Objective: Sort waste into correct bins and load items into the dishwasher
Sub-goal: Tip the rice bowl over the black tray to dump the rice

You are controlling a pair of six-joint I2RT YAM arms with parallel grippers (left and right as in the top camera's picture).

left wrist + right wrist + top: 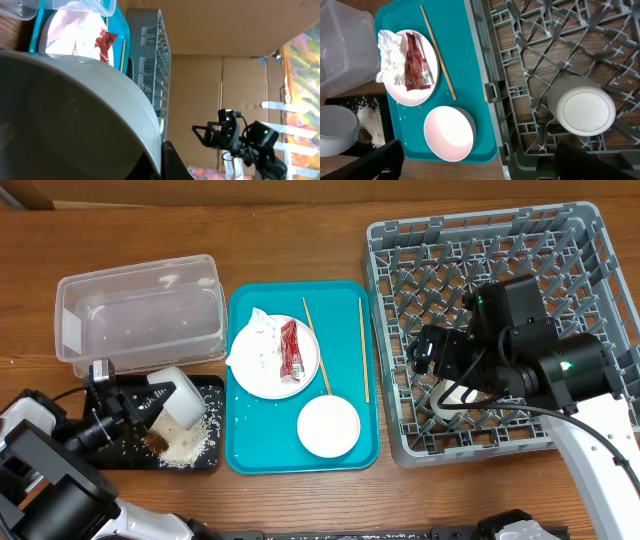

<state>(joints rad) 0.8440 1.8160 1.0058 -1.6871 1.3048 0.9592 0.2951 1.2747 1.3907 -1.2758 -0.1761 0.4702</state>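
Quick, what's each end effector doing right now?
Left end effector: closed on the white bowl.
Right end effector: open, holding nothing.

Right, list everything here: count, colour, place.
tub: 1, clear, back left
black tray: 1, black, front left
rice and scraps: scattered, white-brown, on black tray
white bowl: 1, white, over black tray
teal tray: 1, teal, centre
plate: 1, pale, teal tray
napkin: 1, white, on plate
wrapper: 1, red, on plate
chopsticks: 2, wooden, teal tray
pink bowl: 1, pink, teal tray
dish rack: 1, grey, right
cup: 1, white, in dish rack
left gripper: 1, black, holding white bowl
right gripper: 1, black, open, over dish rack
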